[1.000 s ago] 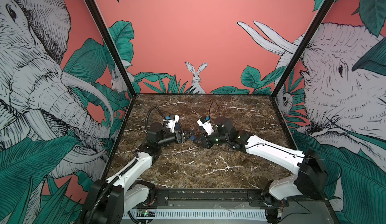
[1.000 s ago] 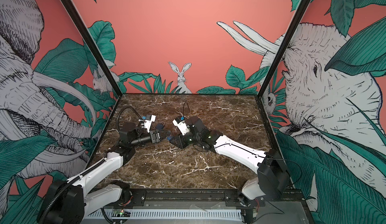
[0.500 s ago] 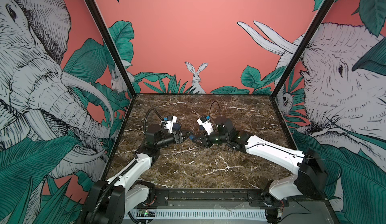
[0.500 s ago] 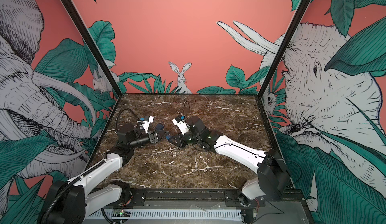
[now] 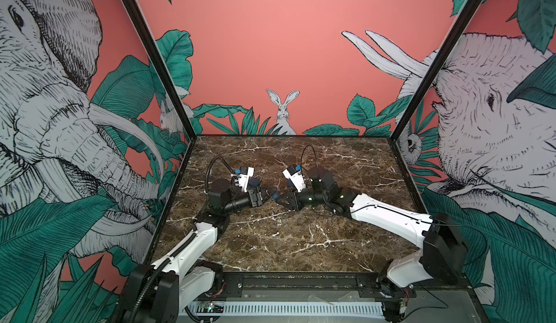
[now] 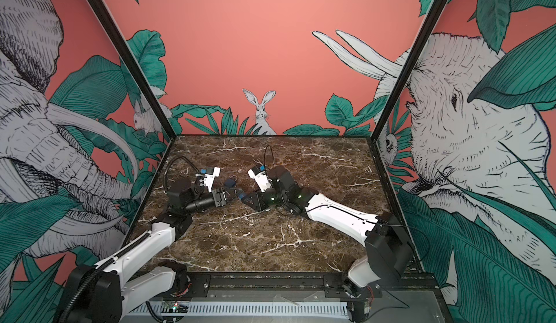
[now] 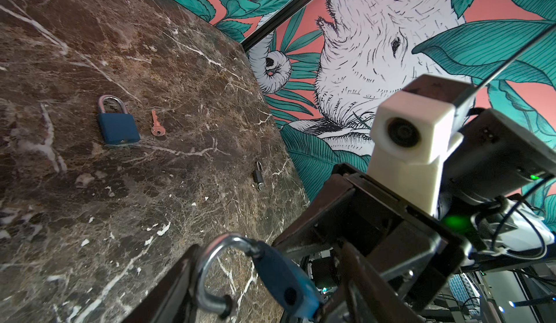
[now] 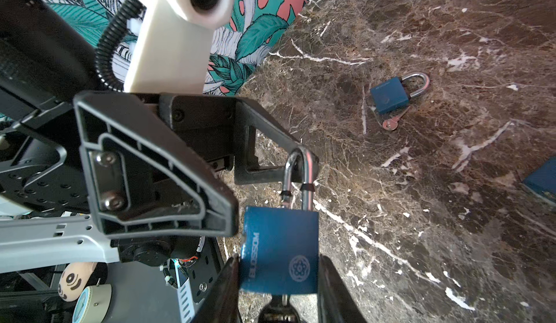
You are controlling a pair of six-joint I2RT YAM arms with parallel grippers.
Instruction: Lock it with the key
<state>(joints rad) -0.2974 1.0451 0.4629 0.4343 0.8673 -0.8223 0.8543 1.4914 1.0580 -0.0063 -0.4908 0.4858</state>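
Padlock (image 8: 279, 249), blue: held over the tabletop (image 8: 421, 216), body clamped between right fingers (image 8: 332, 288), key (image 8: 281, 306) seated in its base, shackle (image 8: 301, 162) raised and unlatched. Left fingers (image 8: 156, 171) stood apart around the shackle, narrower than a second before; likely they were closing to press it home before locking.

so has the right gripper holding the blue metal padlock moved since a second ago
No: the right gripper sits in the same spot below the painted white rabbit in both top views, shut on the blue padlock.
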